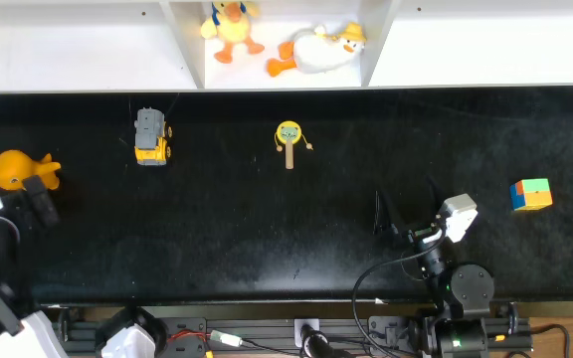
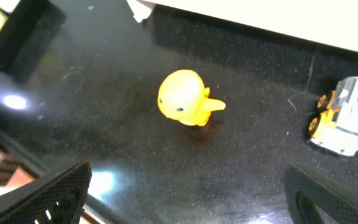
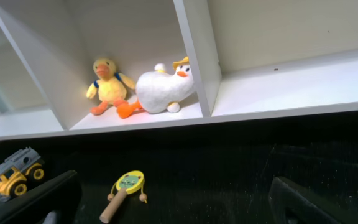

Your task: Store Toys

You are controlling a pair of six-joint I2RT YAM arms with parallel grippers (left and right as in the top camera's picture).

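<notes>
a black surface (image 1: pixel 267 229) lies before a white shelf (image 1: pixel 78 50). the left arm's fingers (image 2: pixel 48 196) are spread apart and empty, near a small orange duck toy (image 2: pixel 188 98) at the surface's left end. the right arm's fingers (image 3: pixel 30 202) are also apart. loose on the surface are a yellow and grey toy truck (image 1: pixel 151 136), a round rattle (image 1: pixel 288 142) and a coloured cube (image 1: pixel 530 194) (far right). in the shelf's middle compartment are a yellow plush duck (image 1: pixel 231 27) and a white plush goose (image 1: pixel 321 48).
</notes>
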